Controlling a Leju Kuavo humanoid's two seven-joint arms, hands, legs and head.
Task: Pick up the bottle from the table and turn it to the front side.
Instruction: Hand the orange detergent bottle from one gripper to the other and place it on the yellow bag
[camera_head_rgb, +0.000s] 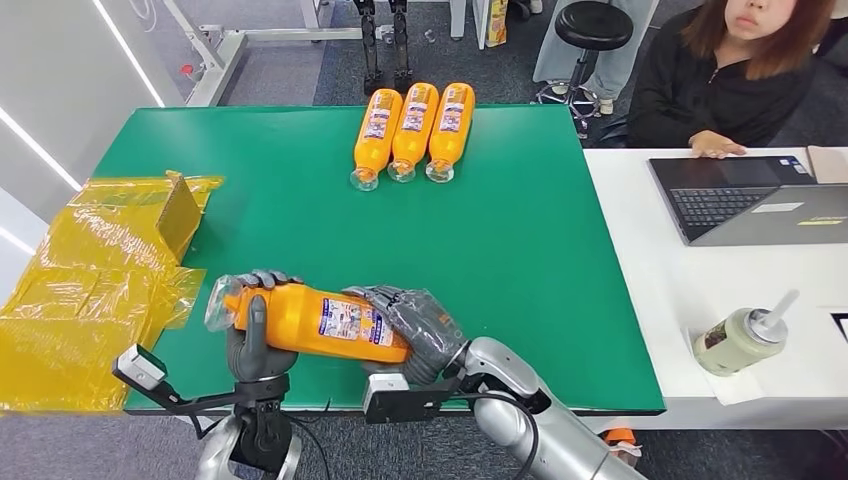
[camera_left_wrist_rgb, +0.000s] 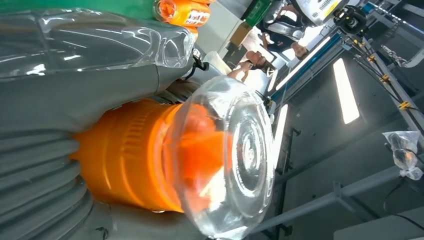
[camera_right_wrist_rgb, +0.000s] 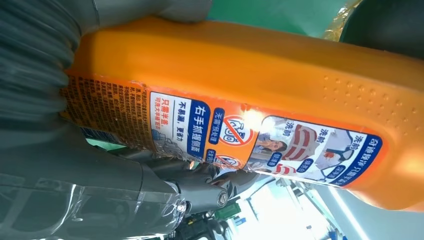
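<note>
Lower centre of the head view: the orange bottle (camera_head_rgb: 318, 322) lies level above the green table (camera_head_rgb: 560, 260), left hand (camera_head_rgb: 252, 345) gripping its capped end, right hand (camera_head_rgb: 420, 325) its base. Rotation is best kept slow, one grasp always firm.

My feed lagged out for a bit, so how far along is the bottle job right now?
Pickup looks done: the orange bottle is off the green table, lying sideways between the left hand near its clear cap and the right hand at its base. In hand: the turn. A printed label faces up; whether that is the front is unclear. Three bottles already lie in a row.
</note>
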